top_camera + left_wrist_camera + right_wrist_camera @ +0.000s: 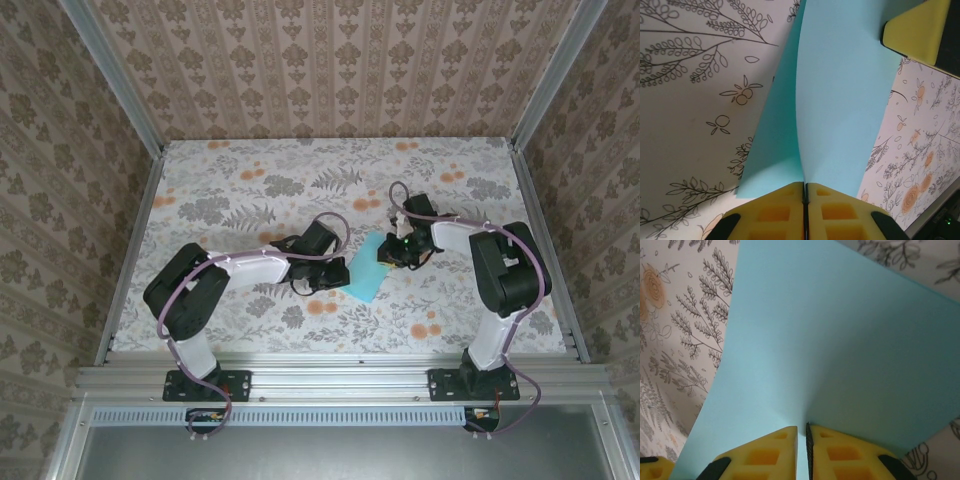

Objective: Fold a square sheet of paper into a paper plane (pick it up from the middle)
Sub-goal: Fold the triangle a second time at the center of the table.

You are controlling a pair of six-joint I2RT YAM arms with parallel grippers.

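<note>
Two arms [250,268] reach over the floral tabletop [250,170]. Near the tabletop's middle, a little toward its near edge, they meet at the sheet [368,275], which is turquoise face up and shows no crease that I can see. It bows rather than lying flat, with part of it raised off the tabletop; whether any edge rests there I cannot tell. The left gripper [805,192] has its yellow fingers [775,215] pressed together on the middle of one edge, the paper running straight into the seam between them. The right gripper [801,435] is still closing over the sheet, its own pair a sliver apart with the paper showing between. I judge this to be the opening step: the sheet is being taken up by its middle and the first lengthwise fold is not yet made. The next move probably calls for both grippers to travel in step, keeping the two pinch points on one line so the bow collapses into a centred crease. Neither should pull outward, which could slip or tear such thin paper.
</note>
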